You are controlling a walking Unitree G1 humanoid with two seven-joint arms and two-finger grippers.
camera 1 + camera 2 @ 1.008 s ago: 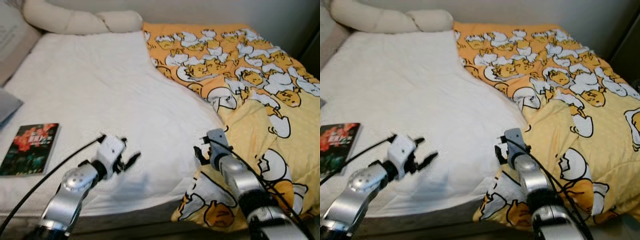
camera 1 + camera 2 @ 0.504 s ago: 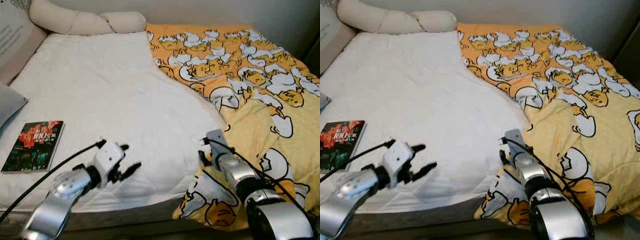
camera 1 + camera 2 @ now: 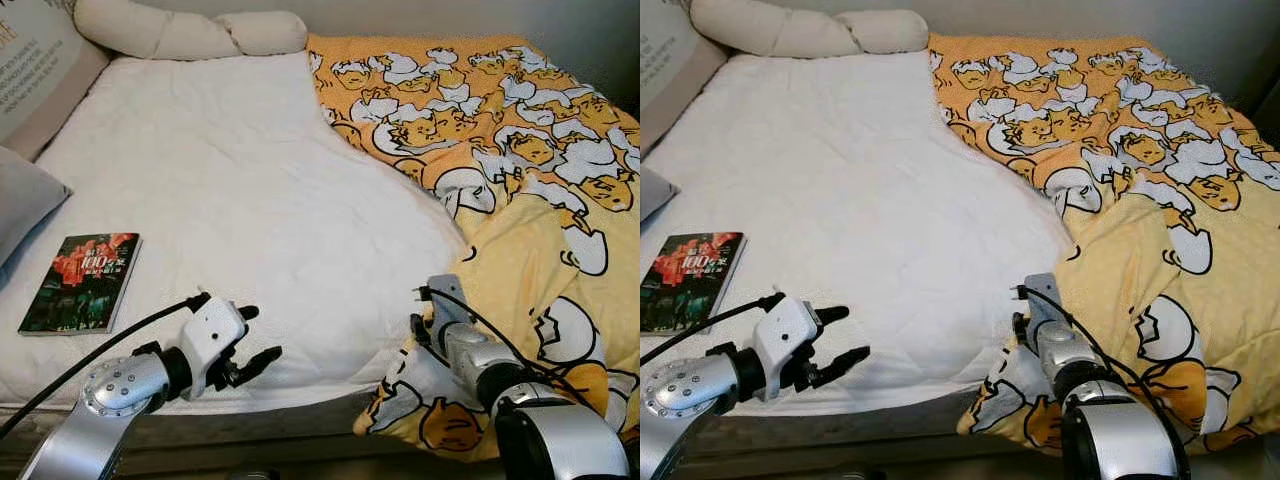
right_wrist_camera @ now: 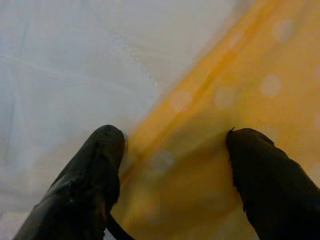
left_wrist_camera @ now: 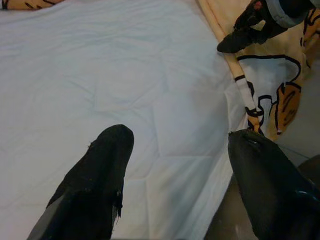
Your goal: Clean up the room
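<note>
Right claw (image 4: pixel 170 165) is down at the near edge of the bed, fingers spread apart with the hem of the yellow duvet (image 3: pixel 540 250) sitting between them, one finger on the white sheet (image 3: pixel 250 200) side and one on the yellow side, so I'd say I'm lined up for a grab but not clamped on anything yet. Left claw (image 3: pixel 250 340) hovers over the front edge of the sheet, also apart and holding nothing. As for progress, honestly not much looks done: the duvet with the cartoon egg print is bunched over to the right half of the bed and spilling off the near corner, leaving most of the sheet bare, so it wants pulling across and straightening. There's also a book (image 3: pixel 82 282) lying on the left side of the bed that probably needs putting away, plus a long cream pillow (image 3: pixel 190 32) at the head and grey cushions (image 3: pixel 25 200) at the left. Readable text: the book cover has a big "100" on it; the rest is too small for me to make out.
</note>
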